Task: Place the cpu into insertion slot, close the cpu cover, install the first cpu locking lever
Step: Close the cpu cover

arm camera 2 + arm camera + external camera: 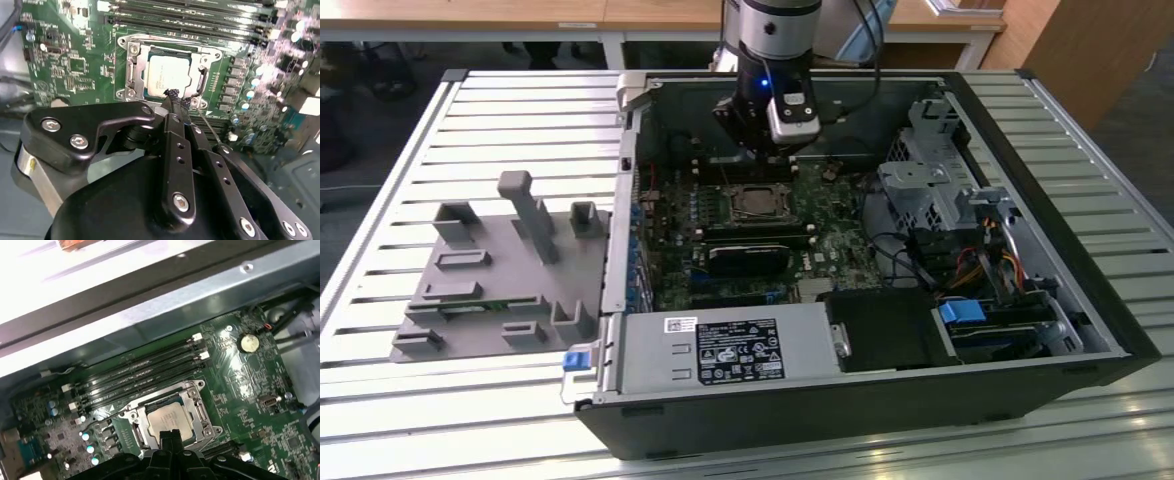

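Observation:
The cpu [167, 75] has a pale metal top and lies in the insertion slot [754, 203] on the green board. The silver cpu cover [132, 70] lies flat over it, framing the chip. The chip [170, 420] and the cover frame [201, 412] also appear in the first wrist view. My gripper [172, 95] is shut, its black fingertips pressed together right at the socket's edge, just above the cover rim. A thin locking lever [207, 127] runs out from the socket corner beside the fingertips, seen again as a wire rod [102, 419]. From outside, the gripper [767, 150] hangs just behind the socket.
Long black memory slots [140, 372] run beside the socket. The open case holds a power supply [727, 350], a drive cage [927, 190] and cables [987, 270] at the exterior view's right. A grey fixture block [500, 270] sits on the slatted table [400, 400] at the left.

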### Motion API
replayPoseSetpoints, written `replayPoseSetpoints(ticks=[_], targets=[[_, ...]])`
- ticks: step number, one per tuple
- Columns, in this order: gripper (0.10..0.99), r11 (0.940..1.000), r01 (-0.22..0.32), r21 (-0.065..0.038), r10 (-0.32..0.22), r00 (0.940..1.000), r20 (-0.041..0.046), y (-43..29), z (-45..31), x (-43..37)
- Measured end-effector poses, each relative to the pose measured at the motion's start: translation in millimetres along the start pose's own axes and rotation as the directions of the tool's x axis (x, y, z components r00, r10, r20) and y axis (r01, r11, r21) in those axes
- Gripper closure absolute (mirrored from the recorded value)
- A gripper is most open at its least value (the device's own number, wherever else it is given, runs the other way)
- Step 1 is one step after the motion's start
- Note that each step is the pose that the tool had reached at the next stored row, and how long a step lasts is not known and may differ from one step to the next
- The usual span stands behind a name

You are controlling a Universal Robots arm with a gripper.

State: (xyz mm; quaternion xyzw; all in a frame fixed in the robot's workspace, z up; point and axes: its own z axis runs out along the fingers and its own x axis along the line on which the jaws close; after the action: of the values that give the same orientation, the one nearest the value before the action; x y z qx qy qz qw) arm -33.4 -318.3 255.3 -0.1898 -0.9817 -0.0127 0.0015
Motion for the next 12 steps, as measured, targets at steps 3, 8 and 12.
replayPoseSetpoints(ticks=[3,8,12], targets=[[0.98,0.9985,0.054,0.0,-0.054,0.9985,-0.0013,0.0,0.2,0.0],[0.98,0.9895,0.145,0.001,-0.145,0.9895,-0.0036,0.0,0.6,0.0],[0.98,0.9765,0.216,0.001,-0.216,0.9764,-0.0055,0.0,0.9,0.0]])
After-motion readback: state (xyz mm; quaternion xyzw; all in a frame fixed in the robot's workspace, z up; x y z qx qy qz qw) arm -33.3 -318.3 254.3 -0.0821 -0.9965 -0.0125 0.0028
